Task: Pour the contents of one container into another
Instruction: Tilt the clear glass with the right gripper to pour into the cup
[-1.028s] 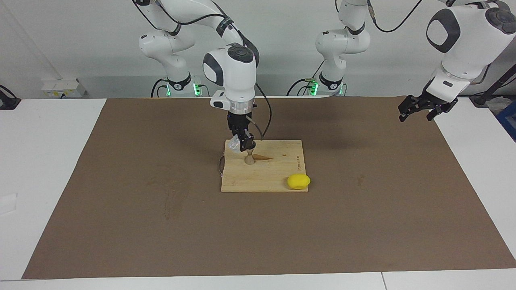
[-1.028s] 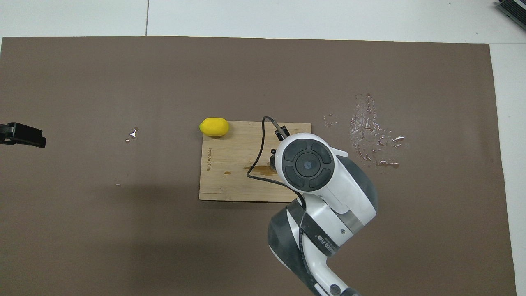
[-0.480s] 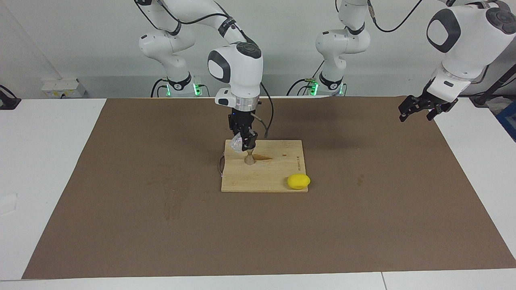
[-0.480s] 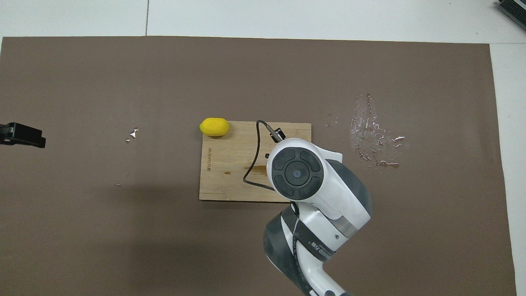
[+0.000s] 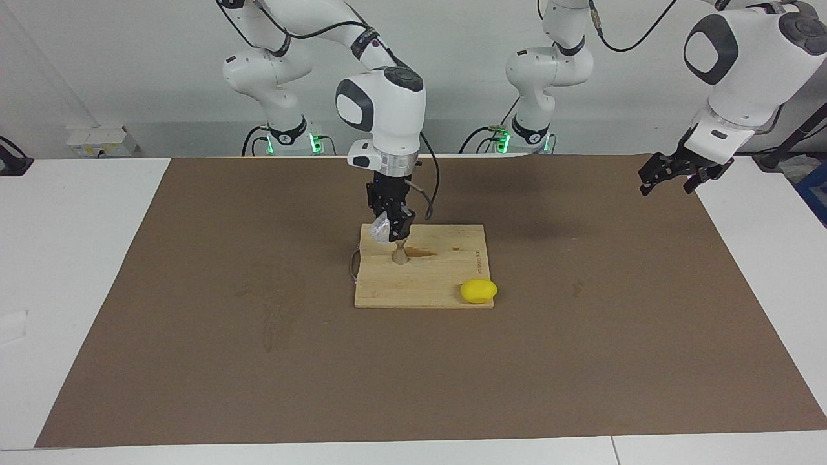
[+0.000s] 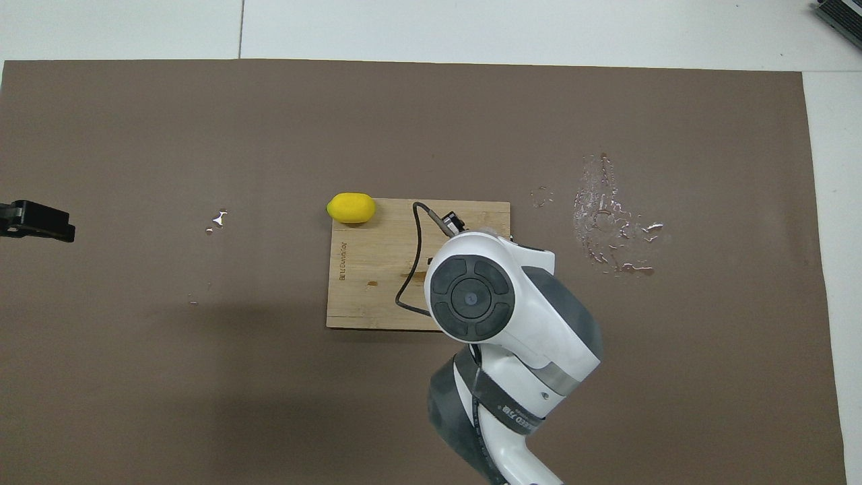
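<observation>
Clamped on a clear tumbler (image 5: 379, 228), right tool (image 5: 392, 227) over the wooden board (image 5: 446, 274), tumbler tilted just above and beside the top of the jigger (image 5: 400, 254). Upright on the board, jigger at the edge of a dark wet streak (image 5: 423, 252), toward the side nearer the robots. Hidden from overhead by the right arm's wrist, both tumbler and jigger. On the board's corner farthest from the robots, toward the left arm's end, a lemon (image 5: 479, 290), partly overhanging the edge. Spread under everything, a brown mat (image 5: 258, 361) on the white desk (image 5: 71, 258), with a wet patch (image 6: 613, 225) well apart from the board toward the right arm's end and a small glinting spot (image 6: 217, 218) toward the left arm's end. Waiting in the air over the mat's edge at its own end, left tool (image 5: 669, 179), fingers spread apart, holding nothing. Looped beside the right wrist, a dark cable (image 6: 414, 256) over the board.
</observation>
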Tool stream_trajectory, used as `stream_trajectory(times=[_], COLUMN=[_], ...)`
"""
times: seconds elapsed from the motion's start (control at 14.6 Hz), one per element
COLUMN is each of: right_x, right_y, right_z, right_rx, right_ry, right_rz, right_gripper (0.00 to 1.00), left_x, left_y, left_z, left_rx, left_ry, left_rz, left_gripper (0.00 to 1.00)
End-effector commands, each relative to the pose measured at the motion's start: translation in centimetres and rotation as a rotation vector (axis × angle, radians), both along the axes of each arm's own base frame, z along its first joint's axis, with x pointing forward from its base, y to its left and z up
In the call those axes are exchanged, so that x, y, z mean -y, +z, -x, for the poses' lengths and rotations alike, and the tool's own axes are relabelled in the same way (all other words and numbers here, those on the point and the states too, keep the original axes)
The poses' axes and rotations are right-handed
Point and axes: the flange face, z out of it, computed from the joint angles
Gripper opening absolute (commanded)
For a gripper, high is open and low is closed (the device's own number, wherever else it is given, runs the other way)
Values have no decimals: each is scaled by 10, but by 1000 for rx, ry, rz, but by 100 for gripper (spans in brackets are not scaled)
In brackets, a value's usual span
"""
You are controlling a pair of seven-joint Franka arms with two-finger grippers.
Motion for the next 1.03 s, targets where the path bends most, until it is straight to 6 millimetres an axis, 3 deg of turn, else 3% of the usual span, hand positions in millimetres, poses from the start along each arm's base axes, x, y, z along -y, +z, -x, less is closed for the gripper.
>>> stream_trajectory(times=[0.0,0.55,0.96], right_x=[1,8,34], right_y=[7,5,0], right_z=[2,-5,-21], right_rx=[36,-47,-147], right_ry=[-12,-88,-184], right_rz=[5,-84,-210], right_gripper=[0,0,0], left_x=[1,1,0], left_y=[1,1,1], left_z=[9,8,8], left_rx=[-1,1,1], left_ry=[11,11,11], left_rz=[-4,-6,-6], left_gripper=[100,100,100])
